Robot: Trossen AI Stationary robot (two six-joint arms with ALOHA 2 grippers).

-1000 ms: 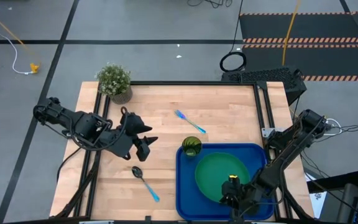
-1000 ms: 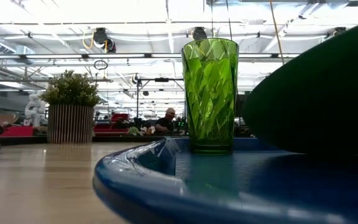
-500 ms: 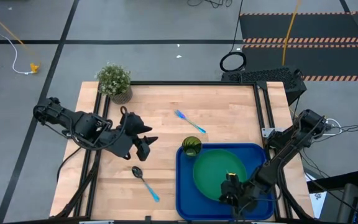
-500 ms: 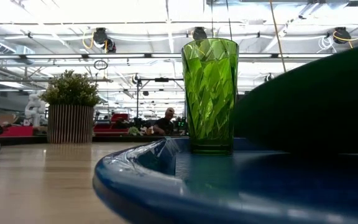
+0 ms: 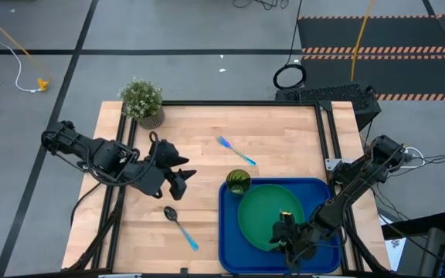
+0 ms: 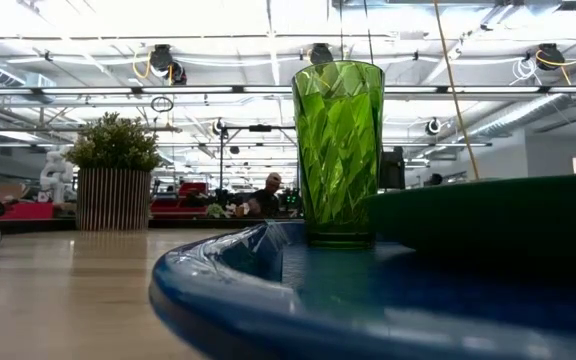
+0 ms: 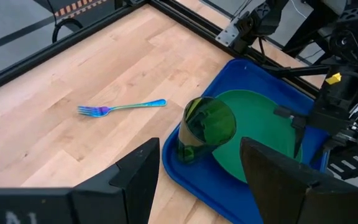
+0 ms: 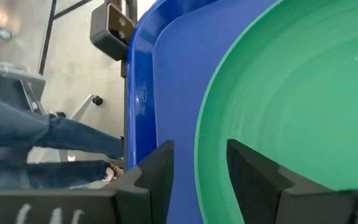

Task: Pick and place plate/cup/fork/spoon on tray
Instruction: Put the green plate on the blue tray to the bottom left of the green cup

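grey floor (image 5: 168, 31) with hazard-striped black mats (image 5: 377, 38), yellow cable (image 5: 10, 42), bright ceiling lights (image 6: 118, 15), seated person (image 6: 265, 197) far back

Green plate (image 8: 291, 99) lying in blue tray (image 8: 166, 74), right end effector (image 8: 197, 165) fingers straddling plate's rim

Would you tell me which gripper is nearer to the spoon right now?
The left gripper is nearer, hovering high up and off to the side of the spoon on the bare wood. The right gripper is farther off, over the tray at the plate's edge.
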